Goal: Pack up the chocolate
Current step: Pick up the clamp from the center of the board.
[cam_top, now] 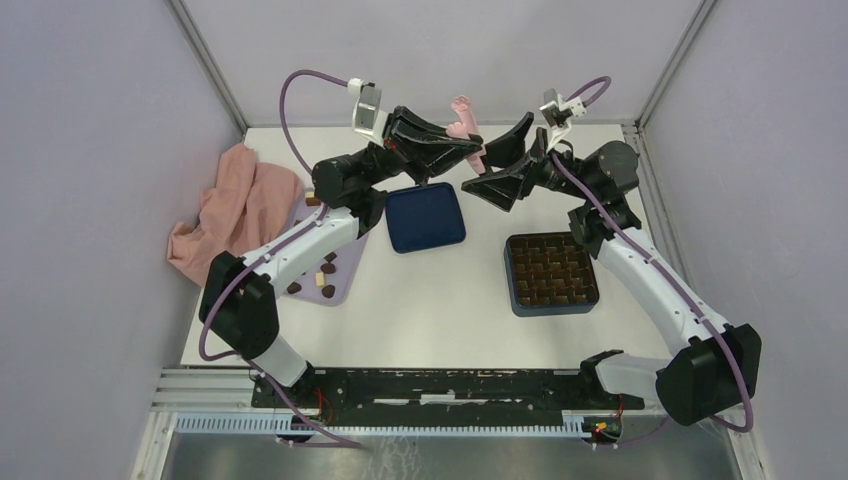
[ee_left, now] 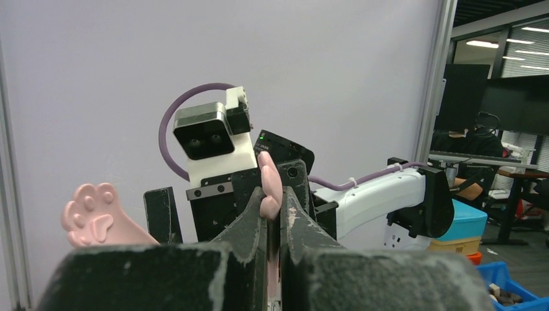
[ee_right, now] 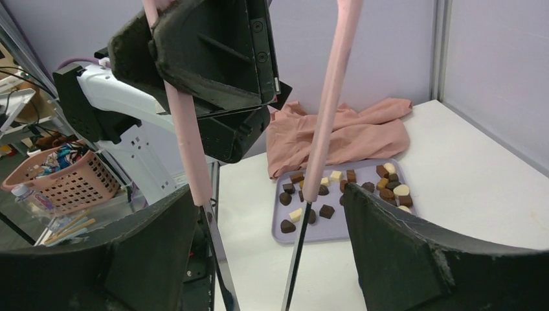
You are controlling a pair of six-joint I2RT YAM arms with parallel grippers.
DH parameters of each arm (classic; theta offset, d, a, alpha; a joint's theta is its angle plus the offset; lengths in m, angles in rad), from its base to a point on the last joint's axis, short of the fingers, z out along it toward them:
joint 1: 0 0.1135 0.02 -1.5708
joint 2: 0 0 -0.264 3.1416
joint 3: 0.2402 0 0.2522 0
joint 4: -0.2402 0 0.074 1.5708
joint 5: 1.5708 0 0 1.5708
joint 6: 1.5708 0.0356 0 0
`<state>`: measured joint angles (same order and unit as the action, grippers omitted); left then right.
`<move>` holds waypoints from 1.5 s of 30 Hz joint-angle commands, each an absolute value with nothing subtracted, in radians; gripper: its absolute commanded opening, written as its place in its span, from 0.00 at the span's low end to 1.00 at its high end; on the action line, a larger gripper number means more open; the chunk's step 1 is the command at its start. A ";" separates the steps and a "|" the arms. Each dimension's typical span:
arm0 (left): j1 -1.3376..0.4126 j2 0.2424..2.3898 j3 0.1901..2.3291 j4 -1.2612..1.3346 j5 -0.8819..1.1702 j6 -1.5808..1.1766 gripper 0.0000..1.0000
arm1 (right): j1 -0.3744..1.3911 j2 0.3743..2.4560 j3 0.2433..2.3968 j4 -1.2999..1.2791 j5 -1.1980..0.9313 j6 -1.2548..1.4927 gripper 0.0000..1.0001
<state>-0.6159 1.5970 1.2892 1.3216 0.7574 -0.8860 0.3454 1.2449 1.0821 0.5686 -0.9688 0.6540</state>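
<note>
Chocolate (ee_right: 327, 211) on the lilac tray (ee_right: 324, 231) — left fingers (ee_left: 246, 233) tight on pink tongs (ee_right: 333, 97), right fingers (ee_right: 414, 253) wide apart around them

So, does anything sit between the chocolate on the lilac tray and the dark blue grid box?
A shallow dark blue lid lies between the chocolate pieces on the lilac tray and the grid box, just behind the direct line.

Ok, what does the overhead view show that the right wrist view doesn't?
Only overhead: the gridded box and the blue lid. Only right wrist: a pink basket beyond the table. Both: the left gripper shut on pink tongs, the chocolates on the lilac tray and the cloth.
</note>
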 commanded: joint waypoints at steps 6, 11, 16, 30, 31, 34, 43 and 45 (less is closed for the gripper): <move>-0.613 1.605 1.302 1.449 0.710 -0.965 0.02 | 0.351 1.238 1.066 0.674 -0.996 0.711 0.78; -0.613 1.610 1.299 1.460 0.705 -0.980 0.02 | 0.351 1.242 1.066 0.697 -1.005 0.720 0.70; -0.613 1.612 1.295 1.469 0.702 -0.989 0.02 | 0.355 1.252 1.081 0.707 -1.010 0.729 0.70; -0.612 1.613 1.272 1.500 0.675 -0.992 0.02 | 0.374 1.274 1.108 0.743 -0.998 0.780 0.67; -0.612 1.612 1.269 1.502 0.672 -0.991 0.02 | 0.374 1.275 1.108 0.759 -0.997 0.794 0.67; -0.611 1.609 1.261 1.508 0.661 -0.991 0.02 | 0.374 1.279 1.108 0.790 -0.994 0.825 0.67; -0.593 1.613 1.240 1.585 0.615 -1.032 0.02 | 0.374 1.284 1.097 0.799 -1.005 0.829 0.66; -0.591 1.612 1.239 1.591 0.610 -1.038 0.02 | 0.374 1.284 1.096 0.799 -1.005 0.828 0.66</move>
